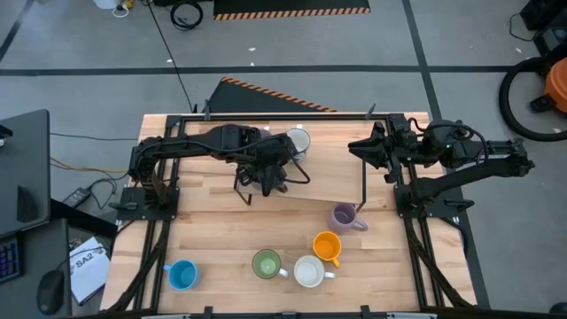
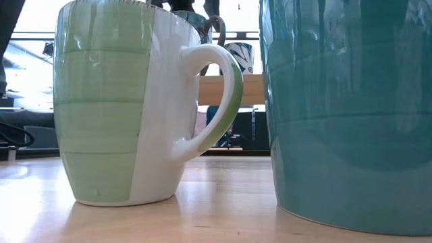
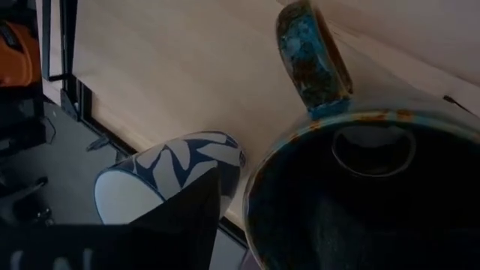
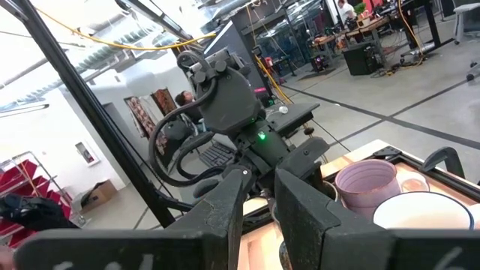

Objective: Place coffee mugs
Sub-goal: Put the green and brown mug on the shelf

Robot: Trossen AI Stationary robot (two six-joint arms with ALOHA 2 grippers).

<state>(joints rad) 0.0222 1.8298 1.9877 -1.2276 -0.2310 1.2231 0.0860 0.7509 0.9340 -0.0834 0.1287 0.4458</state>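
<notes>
**High view:** The left gripper (image 1: 270, 177) hangs over the raised board (image 1: 332, 182) near the centre of the table (image 1: 213, 230). Its claw stands partly open. The patterned mug (image 1: 297, 140) sits at its 1 o'clock. The right gripper (image 1: 368, 149) waits toward 3 o'clock. The lavender mug (image 1: 345, 217), orange mug (image 1: 328, 246), white mug (image 1: 308, 271), green mug (image 1: 266, 264) and blue mug (image 1: 182, 275) stand toward 6 o'clock.

**Low view:** The green mug (image 2: 115, 101) and the blue mug (image 2: 351, 108), which is cut off, fill the foreground. The patterned mug (image 2: 239, 57) shows between them.

**Left wrist view:** The dark mug (image 3: 360, 187) sits close beneath, beside the patterned mug (image 3: 176, 169). Any grip is hidden.

**Right wrist view:** The right gripper (image 4: 262, 225) is slightly parted and empty, with a workshop beyond.
</notes>
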